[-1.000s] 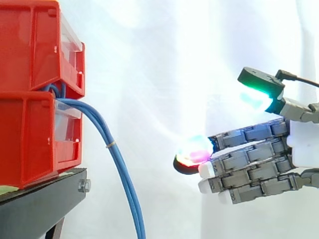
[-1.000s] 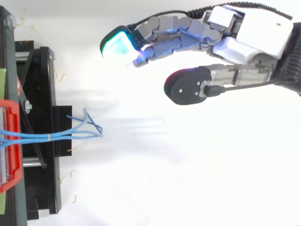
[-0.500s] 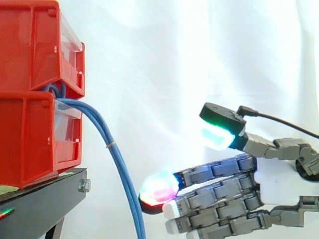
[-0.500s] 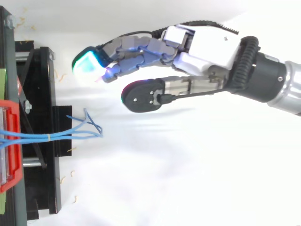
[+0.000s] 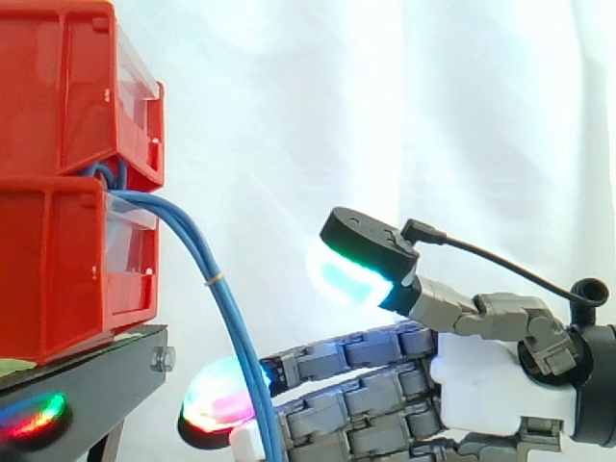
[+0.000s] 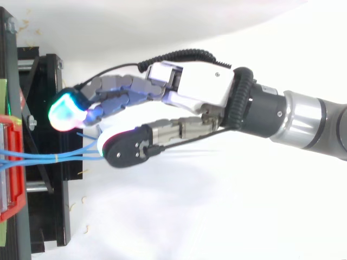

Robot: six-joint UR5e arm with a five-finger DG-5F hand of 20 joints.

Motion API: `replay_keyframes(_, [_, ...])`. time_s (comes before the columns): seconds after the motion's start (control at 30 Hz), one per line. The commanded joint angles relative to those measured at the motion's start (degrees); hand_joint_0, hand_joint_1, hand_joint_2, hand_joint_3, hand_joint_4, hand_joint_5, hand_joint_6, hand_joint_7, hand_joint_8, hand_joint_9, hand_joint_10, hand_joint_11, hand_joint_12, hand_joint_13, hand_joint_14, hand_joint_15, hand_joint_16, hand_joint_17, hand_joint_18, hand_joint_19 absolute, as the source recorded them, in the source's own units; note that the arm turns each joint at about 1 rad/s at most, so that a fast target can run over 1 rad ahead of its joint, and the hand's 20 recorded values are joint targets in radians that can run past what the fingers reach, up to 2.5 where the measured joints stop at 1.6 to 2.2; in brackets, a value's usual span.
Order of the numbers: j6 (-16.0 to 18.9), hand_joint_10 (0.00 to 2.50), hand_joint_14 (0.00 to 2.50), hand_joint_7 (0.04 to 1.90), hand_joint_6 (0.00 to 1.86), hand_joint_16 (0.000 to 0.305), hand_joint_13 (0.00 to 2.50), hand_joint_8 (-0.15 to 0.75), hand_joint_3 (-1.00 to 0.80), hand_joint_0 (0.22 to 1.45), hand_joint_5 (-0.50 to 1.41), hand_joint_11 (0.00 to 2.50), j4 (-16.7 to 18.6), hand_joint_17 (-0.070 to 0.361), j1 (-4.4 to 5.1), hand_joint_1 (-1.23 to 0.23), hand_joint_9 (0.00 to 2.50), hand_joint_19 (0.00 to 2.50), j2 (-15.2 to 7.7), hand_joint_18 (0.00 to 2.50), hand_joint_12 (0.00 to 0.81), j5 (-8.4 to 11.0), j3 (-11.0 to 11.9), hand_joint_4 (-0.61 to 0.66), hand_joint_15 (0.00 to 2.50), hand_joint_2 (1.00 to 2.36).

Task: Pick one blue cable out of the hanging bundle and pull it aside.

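Hand (image 6: 195, 89) overlaps blue cable bundle (image 5: 231, 318); contact unclear.

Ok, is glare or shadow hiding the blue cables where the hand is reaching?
Side view: the white curtain glares bright, yet the blue cables stand out clearly; a glowing fingertip reflects on the black stand. Top view: no glare on the cables, but the hand's thumb covers their far end.
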Motion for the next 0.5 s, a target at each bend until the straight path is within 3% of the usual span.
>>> replay_keyframes(0.0, [-1.0,0.0,0.0,0.86,0.5,0.063,0.3,0.278,-0.5,0.49,-0.18,0.0,-0.3,0.141,0.65,-0.52,0.39,0.29,-0.2,0.21,0.399,-0.45,1.1,0.36,0.11,1.0])
replay_keyframes(0.37, [-0.5,0.0,0.0,0.92,0.5,0.061,0.35,0.291,-0.5,0.5,-0.15,0.01,-0.4,0.137,2.67,-0.54,0.48,0.31,-0.2,0.26,0.401,-0.98,1.3,0.42,0.13,1.0])
replay_keyframes(0.47, [-0.4,0.0,0.0,0.95,0.5,0.06,0.38,0.292,-0.5,0.51,-0.14,0.03,-0.4,0.135,2.84,-0.55,0.52,0.31,-0.2,0.28,0.4,-0.98,1.3,0.43,0.14,1.0])
